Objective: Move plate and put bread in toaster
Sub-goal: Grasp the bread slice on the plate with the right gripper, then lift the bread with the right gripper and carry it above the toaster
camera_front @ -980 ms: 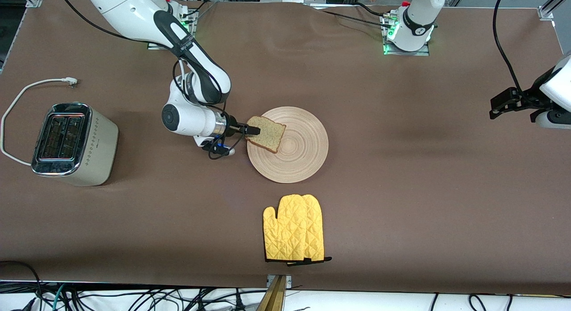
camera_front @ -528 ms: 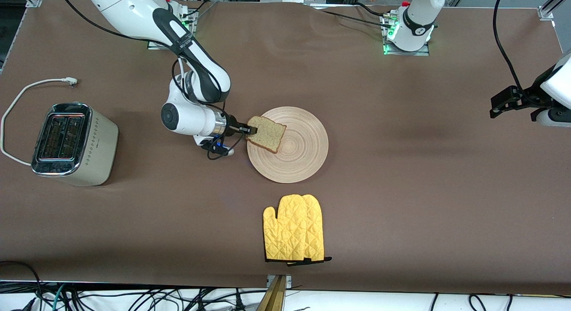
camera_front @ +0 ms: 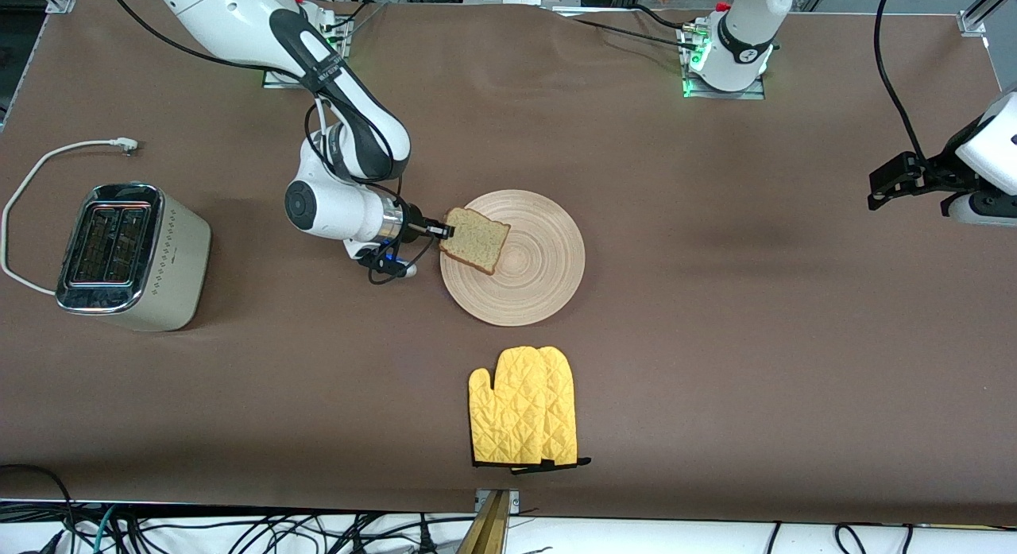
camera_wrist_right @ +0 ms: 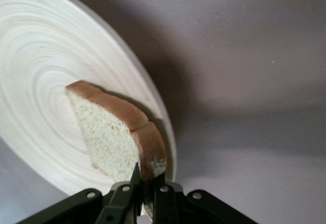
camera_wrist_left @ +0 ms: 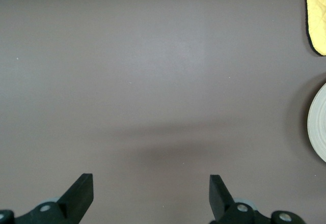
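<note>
The round wooden plate [camera_front: 520, 260] lies in the middle of the table. My right gripper [camera_front: 443, 230] is shut on the crust edge of the bread [camera_front: 475, 240] and holds the slice over the plate's edge toward the right arm's end. In the right wrist view the bread [camera_wrist_right: 114, 137] stands clamped between the fingers [camera_wrist_right: 145, 193] above the plate [camera_wrist_right: 41, 81]. The toaster [camera_front: 131, 256] stands at the right arm's end of the table, slots up. My left gripper [camera_front: 878, 190] is open and empty, waiting over the left arm's end; its fingertips [camera_wrist_left: 84, 188] show over bare table.
A yellow oven mitt [camera_front: 524, 417] lies nearer to the front camera than the plate; its corner shows in the left wrist view [camera_wrist_left: 317, 15]. The toaster's white cord and plug [camera_front: 119, 145] lie beside the toaster, farther from the front camera.
My right gripper has closed on the bread. The left arm has stayed in place in the front view.
</note>
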You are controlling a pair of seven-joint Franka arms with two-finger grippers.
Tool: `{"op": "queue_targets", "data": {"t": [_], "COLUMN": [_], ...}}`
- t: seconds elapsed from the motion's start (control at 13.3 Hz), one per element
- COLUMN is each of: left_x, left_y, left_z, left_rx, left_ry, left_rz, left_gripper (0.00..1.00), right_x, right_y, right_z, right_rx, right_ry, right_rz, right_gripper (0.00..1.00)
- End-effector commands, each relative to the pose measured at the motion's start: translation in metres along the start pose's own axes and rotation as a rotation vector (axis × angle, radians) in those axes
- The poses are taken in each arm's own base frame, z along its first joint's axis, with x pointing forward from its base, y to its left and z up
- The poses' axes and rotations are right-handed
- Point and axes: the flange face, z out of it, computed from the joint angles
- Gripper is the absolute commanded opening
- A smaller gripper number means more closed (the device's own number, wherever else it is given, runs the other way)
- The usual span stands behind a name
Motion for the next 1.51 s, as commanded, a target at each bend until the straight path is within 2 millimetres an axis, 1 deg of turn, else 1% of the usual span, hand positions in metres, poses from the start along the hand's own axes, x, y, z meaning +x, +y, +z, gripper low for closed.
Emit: {"op": "queue_targets", "data": {"t": [0.0,0.08,0.15,0.23,0.3,0.38,0.45,0.53,0.6,0.68,0.75,0.9,1.06,1.21,1.28,1.43], "left_x": [-0.006,-0.006,-0.006,-0.006,-0.005,-0.005,-0.005,-0.005,-0.005,-0.005,-0.005,-0.005,-0.004,-0.004,-0.004,-0.004], "left_y": [-0.002,-0.002,-0.002,-0.002,-0.001,0.003,0.004,0.003,0.003,0.003,0.003,0.004,0.007,0.009,0.013,0.014], "left_z": [-0.007,-0.007,-0.007,-0.007,-0.008,-0.008,-0.009,-0.013,-0.014,-0.014,-0.014,-0.013,-0.014,-0.014,-0.014,-0.014], "left_rx": [0.012,0.011,0.011,0.012,0.011,0.011,0.011,0.011,0.011,0.011,0.011,0.011,0.011,0.011,0.011,0.011], "left_ry": [0.006,0.006,0.006,0.006,0.008,0.008,0.011,0.019,0.021,0.021,0.021,0.019,0.019,0.019,0.02,0.02], "left_rz": [-0.004,-0.004,-0.006,-0.007,-0.009,-0.007,-0.006,-0.008,-0.008,-0.006,-0.006,-0.005,0.0,0.003,0.01,0.011], "left_gripper": [1.0,1.0,1.0,1.0,1.0,1.0,1.0,1.0,1.0,1.0,1.0,1.0,1.0,1.0,1.0,1.0], "right_x": [0.007,0.015,0.028,0.036,0.04,0.042,0.046,0.049,0.051,0.055,0.062,0.073,0.078,0.079,0.079,0.078], "right_y": [-0.009,-0.01,-0.004,-0.001,0.003,0.008,0.019,0.033,0.046,0.063,0.091,0.138,0.177,0.203,0.213,0.23], "right_z": [-0.074,-0.108,-0.15,-0.192,-0.232,-0.265,-0.289,-0.307,-0.32,-0.334,-0.353,-0.384,-0.409,-0.426,-0.434,-0.45], "right_rx": [0.008,0.001,-0.029,-0.081,-0.144,-0.208,-0.274,-0.335,-0.381,-0.408,-0.422,-0.458,-0.52,-0.584,-0.62,-0.665], "right_ry": [-0.023,-0.055,-0.072,-0.085,-0.092,-0.078,-0.056,-0.043,-0.051,-0.062,-0.067,-0.067,-0.073,-0.094,-0.104,-0.112], "right_rz": [-0.003,-0.008,-0.012,-0.033,-0.048,-0.062,-0.064,-0.095,-0.132,-0.154,-0.16,-0.231,-0.274,-0.307,-0.328,-0.344], "right_gripper": [0.0,0.0,0.0,0.0,0.0,0.0,0.0,0.0,0.0,0.0,0.0,0.0,0.0,0.0,0.0,0.0]}}
